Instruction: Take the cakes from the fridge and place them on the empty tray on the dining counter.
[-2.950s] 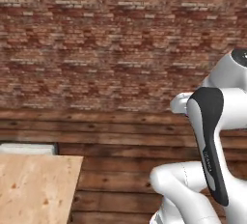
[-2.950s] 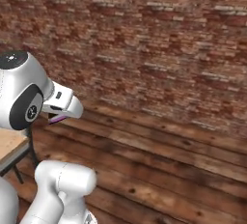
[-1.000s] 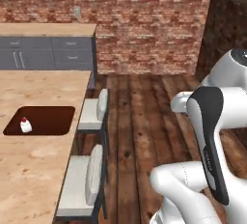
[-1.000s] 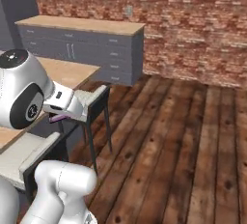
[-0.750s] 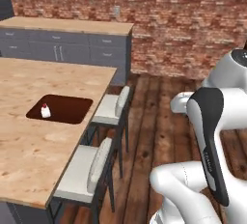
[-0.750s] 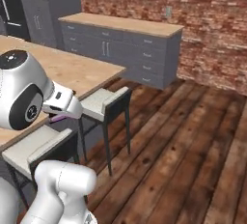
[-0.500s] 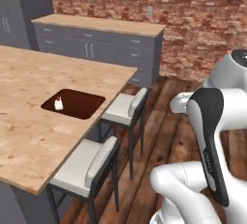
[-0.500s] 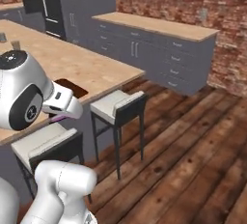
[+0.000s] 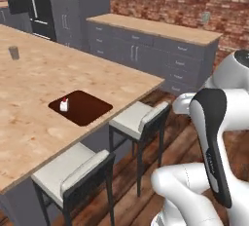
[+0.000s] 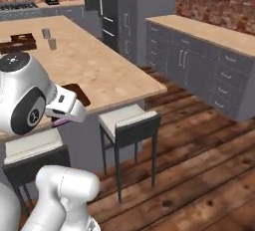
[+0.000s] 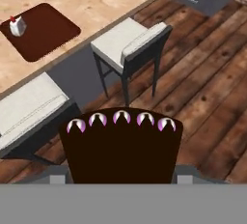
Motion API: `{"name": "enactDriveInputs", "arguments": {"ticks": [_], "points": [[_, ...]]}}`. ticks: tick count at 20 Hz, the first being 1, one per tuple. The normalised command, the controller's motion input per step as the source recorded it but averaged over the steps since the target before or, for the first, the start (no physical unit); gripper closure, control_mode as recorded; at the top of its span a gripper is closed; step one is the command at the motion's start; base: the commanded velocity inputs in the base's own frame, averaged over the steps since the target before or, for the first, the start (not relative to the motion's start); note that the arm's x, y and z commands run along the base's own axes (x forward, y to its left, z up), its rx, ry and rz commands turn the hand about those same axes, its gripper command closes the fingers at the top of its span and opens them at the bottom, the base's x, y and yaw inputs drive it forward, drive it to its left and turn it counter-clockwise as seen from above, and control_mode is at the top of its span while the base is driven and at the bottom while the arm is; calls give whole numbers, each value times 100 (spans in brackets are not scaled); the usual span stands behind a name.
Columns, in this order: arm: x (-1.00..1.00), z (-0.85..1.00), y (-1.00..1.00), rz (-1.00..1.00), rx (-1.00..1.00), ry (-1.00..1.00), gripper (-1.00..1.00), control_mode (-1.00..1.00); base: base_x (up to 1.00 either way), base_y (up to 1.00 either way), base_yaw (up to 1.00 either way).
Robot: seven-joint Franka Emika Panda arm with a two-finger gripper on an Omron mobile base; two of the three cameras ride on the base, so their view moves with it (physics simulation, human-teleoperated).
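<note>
A dark chocolate-brown cake wedge [image 11: 120, 146] with pink-white dollops sits low in the hand view, and my gripper [image 11: 120, 172] is shut on it. From the right base view the gripper [image 10: 61, 119] hangs beside the dining counter [image 10: 99, 70] with a pink edge of the cake showing. The tray [image 9: 83, 109], flat and reddish-brown, lies near the counter's edge [image 9: 39, 79]. A white cake with a red berry [image 9: 63, 104] stands on its left part. The hand view has this tray [image 11: 43, 30] and white cake [image 11: 17, 25] at upper left. The dark fridge [image 10: 107, 6] stands far behind the counter.
Two white-cushioned stools [image 9: 138, 118] [image 9: 73, 169] stand along the counter's near side, below and in front of the gripper. A wood-topped counter with grey cabinets [image 9: 155, 45] runs along the brick wall. Cups [image 10: 50, 38] and a box-like tray [image 10: 17, 41] sit far along the island. Wood floor lies right.
The whole picture has swung: the base turned from the brick wall to face the dining counter, stools and tray. The gripper keeps the chocolate cake held.
</note>
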Motion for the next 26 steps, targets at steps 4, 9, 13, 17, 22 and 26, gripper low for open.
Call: {"name": "enactDriveInputs", "arguments": {"ticks": [4,9,13,17,22,26], "points": [[0,0,0,0,0,0,100,100,69,-33,70],[0,0,0,0,0,0,100,100,69,-39,68],[0,0,0,0,0,0,100,100,65,-53,60],[0,0,0,0,0,0,100,100,73,-55,31],[0,0,0,0,0,0,100,100,90,-15,16],[54,-24,22,10,0,6,100,-100,20,3,3]]}}
